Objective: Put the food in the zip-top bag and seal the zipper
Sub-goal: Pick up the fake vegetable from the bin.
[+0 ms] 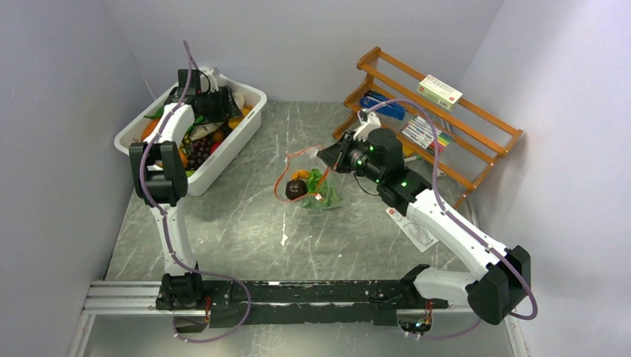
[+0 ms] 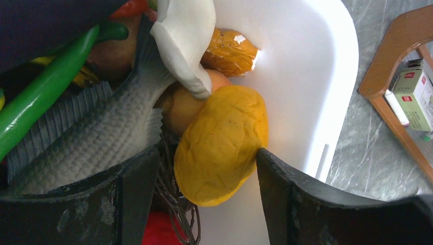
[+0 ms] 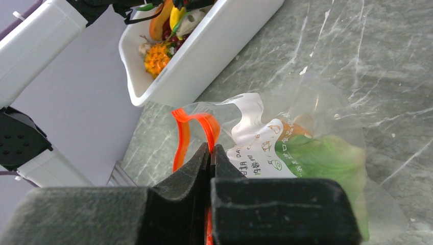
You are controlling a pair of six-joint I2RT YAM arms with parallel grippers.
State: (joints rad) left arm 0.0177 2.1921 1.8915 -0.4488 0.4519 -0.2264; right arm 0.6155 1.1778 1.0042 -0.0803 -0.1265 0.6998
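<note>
- The top camera looks down from high behind the near edge of the table (image 1: 245,223), far enough to show all of it.
- The left wrist camera hangs very near over the white bin (image 2: 306,76), facing into it.
- The right wrist camera looks low and near at the zip-top bag (image 3: 255,138); the same bin stands behind.

Grey marbled table (image 1: 245,223), bearing: zip-top bag (image 1: 316,190); white tub (image 1: 249,123) left of bag; wooden rack (image 1: 476,119) right of bag; leaflet (image 1: 413,227) just right of bag

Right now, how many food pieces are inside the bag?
3 visible: a dark purple piece, an orange fruit just beyond it, the lettuce on their right. Others may be hidden.
</note>
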